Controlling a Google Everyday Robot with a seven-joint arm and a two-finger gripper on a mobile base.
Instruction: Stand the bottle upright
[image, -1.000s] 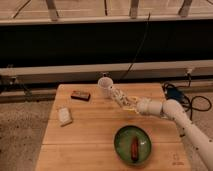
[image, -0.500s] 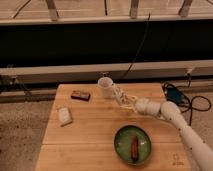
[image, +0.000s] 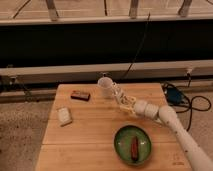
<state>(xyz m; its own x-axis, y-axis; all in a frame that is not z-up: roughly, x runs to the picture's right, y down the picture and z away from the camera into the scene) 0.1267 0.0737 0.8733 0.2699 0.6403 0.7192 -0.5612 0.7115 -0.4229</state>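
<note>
The bottle (image: 118, 93) is slim and whitish. It stands nearly upright, leaning slightly left, just right of the wider white cup (image: 105, 87) at the back of the wooden table (image: 90, 140). My gripper (image: 124, 104) reaches in from the lower right on a white arm (image: 165, 117). It is shut on the bottle's lower part, whose base is hidden by the gripper.
A dark brown bar (image: 80, 95) lies left of the cup. A pale packet (image: 64, 116) lies at the table's left side. A green plate (image: 122, 145) with a reddish-brown item (image: 135, 147) sits at the front. A blue object (image: 172, 95) with cables lies right of the table.
The gripper and the bottle have shifted slightly left and back toward the cup, and the bottle now stands more upright. Everything else is unmoved.
</note>
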